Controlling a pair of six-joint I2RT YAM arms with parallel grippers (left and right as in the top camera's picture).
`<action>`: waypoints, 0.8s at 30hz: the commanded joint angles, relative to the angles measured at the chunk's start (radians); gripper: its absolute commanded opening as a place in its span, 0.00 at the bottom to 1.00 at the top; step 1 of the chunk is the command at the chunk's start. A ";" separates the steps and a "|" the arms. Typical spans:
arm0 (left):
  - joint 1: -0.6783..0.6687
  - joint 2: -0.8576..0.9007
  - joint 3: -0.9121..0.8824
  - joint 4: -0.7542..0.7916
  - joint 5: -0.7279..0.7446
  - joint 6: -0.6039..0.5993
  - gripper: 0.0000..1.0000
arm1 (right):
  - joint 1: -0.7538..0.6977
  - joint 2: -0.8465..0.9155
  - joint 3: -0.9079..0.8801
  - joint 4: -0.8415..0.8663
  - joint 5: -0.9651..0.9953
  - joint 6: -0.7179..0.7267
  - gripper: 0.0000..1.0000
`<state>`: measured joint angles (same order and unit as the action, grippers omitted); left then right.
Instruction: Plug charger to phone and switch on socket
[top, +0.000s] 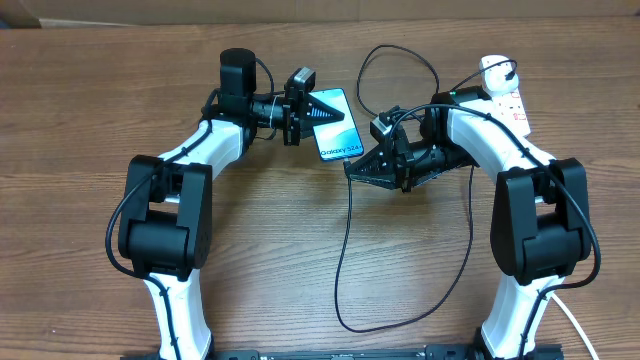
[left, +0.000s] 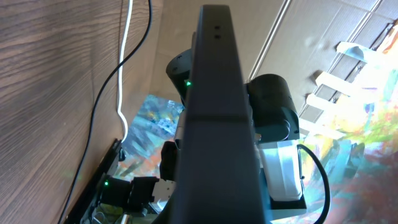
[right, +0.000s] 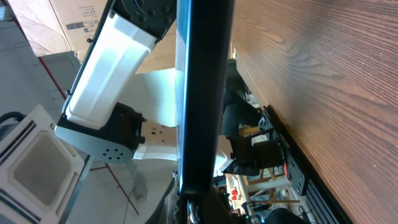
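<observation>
You're at the plugging step: your left gripper (top: 318, 110) clamps the phone (top: 336, 135). Whether the right gripper (top: 356, 168) holds the charger (top: 346, 225), I cannot tell. Next, line its tip up with the port.

A robotics lab, it seems: two arms (top: 165, 220) at a wood-grain table (top: 80, 120), cardboard boxes (right: 62, 22), white racks (left: 348, 81) beyond.

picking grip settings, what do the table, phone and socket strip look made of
The table looks like wood or wood-look laminate, matte, with brown grain. The phone has a glossy, glass-like lit screen and a dark frame, material unclear. The socket strip looks like smooth white plastic with red switches.
</observation>
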<state>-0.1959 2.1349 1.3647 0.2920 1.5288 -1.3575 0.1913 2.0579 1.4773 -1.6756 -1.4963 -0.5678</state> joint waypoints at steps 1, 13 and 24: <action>-0.006 -0.001 0.013 0.001 0.054 0.027 0.04 | -0.013 -0.037 0.024 0.005 -0.031 0.004 0.04; -0.005 -0.001 0.013 0.001 0.054 0.007 0.04 | 0.006 -0.037 0.024 -0.020 -0.032 0.004 0.04; 0.003 -0.001 0.013 0.000 0.053 -0.032 0.04 | 0.006 -0.084 0.024 -0.020 -0.023 0.018 0.04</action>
<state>-0.1959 2.1345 1.3647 0.2916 1.5364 -1.3628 0.1925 2.0438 1.4773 -1.6947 -1.4967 -0.5541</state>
